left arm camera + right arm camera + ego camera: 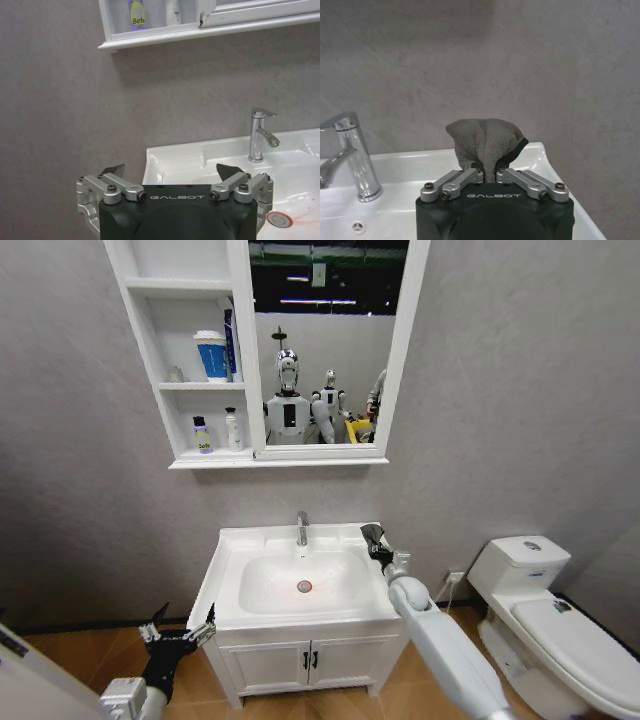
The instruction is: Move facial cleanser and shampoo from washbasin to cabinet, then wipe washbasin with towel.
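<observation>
Currently the left gripper [178, 631] hangs low beside the washbasin's [228, 585] left edge, fingers spread apart and holding nothing. Up on the wall, the cabinet [152, 360] carries a purple-labelled bottle [202, 435] and a white bottle [234, 429] on its bottom shelf, a blue-and-white cup [211, 355] one shelf higher. Chrome tap [302, 528] stands at the basin's rear centre; red-marked drain [304, 586] below it. Right gripper [375, 540] sits over the basin's rear right corner, fingers clamped on the bunched grey towel [486, 141].
</observation>
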{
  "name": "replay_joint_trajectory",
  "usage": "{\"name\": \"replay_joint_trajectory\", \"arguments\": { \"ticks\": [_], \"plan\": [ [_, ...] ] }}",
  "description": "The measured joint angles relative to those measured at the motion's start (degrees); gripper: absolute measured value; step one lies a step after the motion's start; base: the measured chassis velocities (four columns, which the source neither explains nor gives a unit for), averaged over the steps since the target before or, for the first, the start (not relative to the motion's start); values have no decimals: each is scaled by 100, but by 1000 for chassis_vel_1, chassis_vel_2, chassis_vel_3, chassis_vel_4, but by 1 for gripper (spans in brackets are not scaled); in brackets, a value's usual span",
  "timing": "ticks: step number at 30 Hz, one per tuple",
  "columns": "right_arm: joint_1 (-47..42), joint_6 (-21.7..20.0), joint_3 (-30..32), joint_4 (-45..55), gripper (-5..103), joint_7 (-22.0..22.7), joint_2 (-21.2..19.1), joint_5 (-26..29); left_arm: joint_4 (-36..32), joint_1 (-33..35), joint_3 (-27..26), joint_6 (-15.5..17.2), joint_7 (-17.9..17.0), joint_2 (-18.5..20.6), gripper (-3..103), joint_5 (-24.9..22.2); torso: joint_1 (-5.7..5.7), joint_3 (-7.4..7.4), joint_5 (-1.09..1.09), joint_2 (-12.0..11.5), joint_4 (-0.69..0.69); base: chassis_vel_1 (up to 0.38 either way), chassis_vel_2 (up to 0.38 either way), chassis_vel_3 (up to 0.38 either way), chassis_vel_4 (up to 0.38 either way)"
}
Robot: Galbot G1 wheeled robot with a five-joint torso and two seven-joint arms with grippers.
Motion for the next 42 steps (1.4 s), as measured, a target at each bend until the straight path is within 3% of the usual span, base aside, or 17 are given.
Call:
{"name": "replay_joint_trajectory", "arguments": {
  "ticks": [8, 15, 24, 32, 42],
  "plan": [
    [-246, -100, -116, 464, 6, 105, -234, 90, 0, 0, 0, 0, 0, 0, 100, 0, -2, -1, -1, 1, 0, -16, 22, 26, -29],
    [-499, -109, -186, 710, 6, 181, -212, 83, 0, 0, 0, 0, 1, 0, 100, 0, -1, 0, 0, 1, 0, -135, 134, 135, -147],
    [-754, -840, -1023, 1294, 6, 1285, 60, 843, 0, -1, 0, 0, 1, 0, 100, 0, 4, 2, -1, -2, 1, -93, 94, 112, -73],
    [-847, -972, -1200, 1126, 6, 1542, -157, 954, 0, -1, 0, 0, 1, 0, 100, 0, -5, -1, 0, 1, 1, 0, 0, 0, 0],
    [-428, -1086, -1469, 189, 6, 1697, -386, 1528, 0, -1, 0, 0, 1, 0, 100, 0, 1, 1, 1, -1, 1, 0, 0, 0, 0]
  ]
}}
